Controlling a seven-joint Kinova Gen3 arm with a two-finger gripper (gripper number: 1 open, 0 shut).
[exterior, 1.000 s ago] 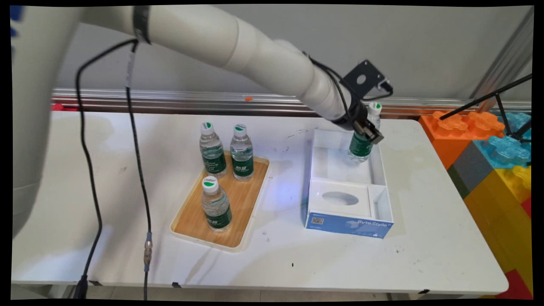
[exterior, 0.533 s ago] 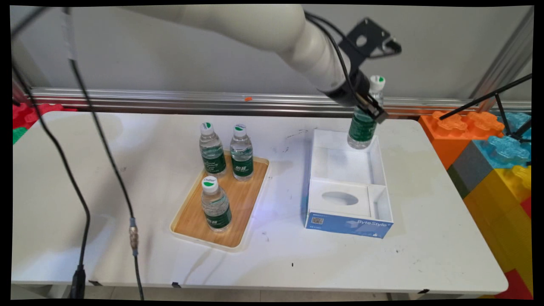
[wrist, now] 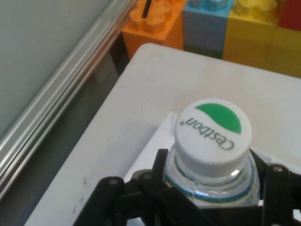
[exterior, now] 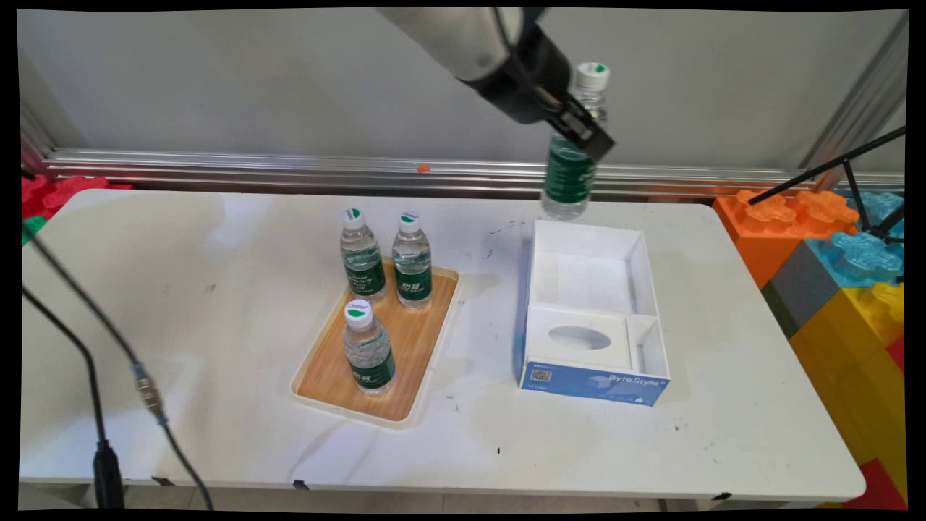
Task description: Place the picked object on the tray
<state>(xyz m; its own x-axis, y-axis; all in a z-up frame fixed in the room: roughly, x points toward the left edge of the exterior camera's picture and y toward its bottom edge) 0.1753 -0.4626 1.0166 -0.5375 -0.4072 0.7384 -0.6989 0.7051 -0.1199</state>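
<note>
My gripper is shut on a clear water bottle with a green label and a white cap, holding it just below the neck. The bottle hangs upright in the air above the far edge of the open white box with a blue front. In the hand view the bottle fills the lower middle, its white and green cap up close, with the black fingers on either side of its neck.
Three more bottles stand on a wooden tray left of the box. Large coloured blocks are stacked past the table's right edge. A black tripod leg crosses at the right. Cables hang at the lower left.
The gripper has lifted the bottle out of the box's far compartment, carrying it up and slightly left. It now hangs well above the box.
</note>
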